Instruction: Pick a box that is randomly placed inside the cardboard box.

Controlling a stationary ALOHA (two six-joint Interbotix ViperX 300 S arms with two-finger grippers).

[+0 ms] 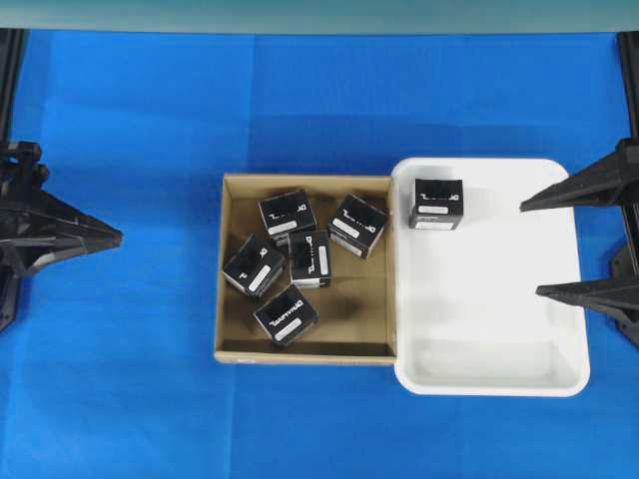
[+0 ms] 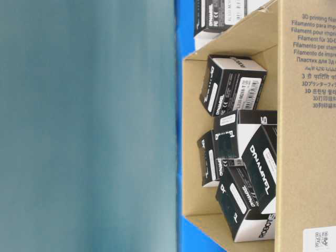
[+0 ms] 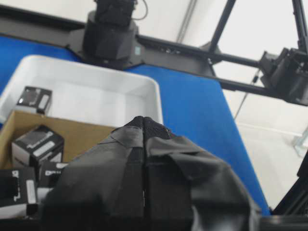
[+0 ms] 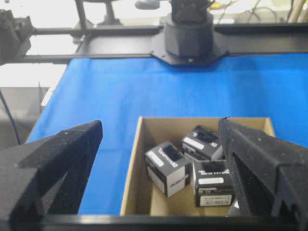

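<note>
L arm pose: left gripper at the far left edge of the overhead view, level, tip pointing toward the cardboard box; over bare blue cloth, well apart from the box wall.
L pincer: fingers pressed together, seam shut in the wrist view; nothing between them.
R arm pose: right gripper comes in from the right edge, level, fingers pointing left over the right rim of the white tray.
R pincer: spread wide, one finger up-frame, other down-frame; big gap, holds nothing.
Edges: cardboard box has low walls all round; its right wall touches the tray's left rim. Tray rim is rounded, raised.
Open room: bare floor in the box's lower right part and along its left wall; most of the tray floor is bare; cloth free to the left, above and below.
Cartons in box: five black cartons bunched in the upper-centre of the box, tilted at mixed angles, several touching. Top one, right one, middle one, left one, bottom one.
Carton in tray: sixth black carton sits in the tray's upper left corner, label up.
Task thing vs pincer: cartons in the box lie between the two grippers; nearest to L tip is the left one, still well apart. R fingers are near the tray carton, not touching; box cartons lie further left of them.
</note>
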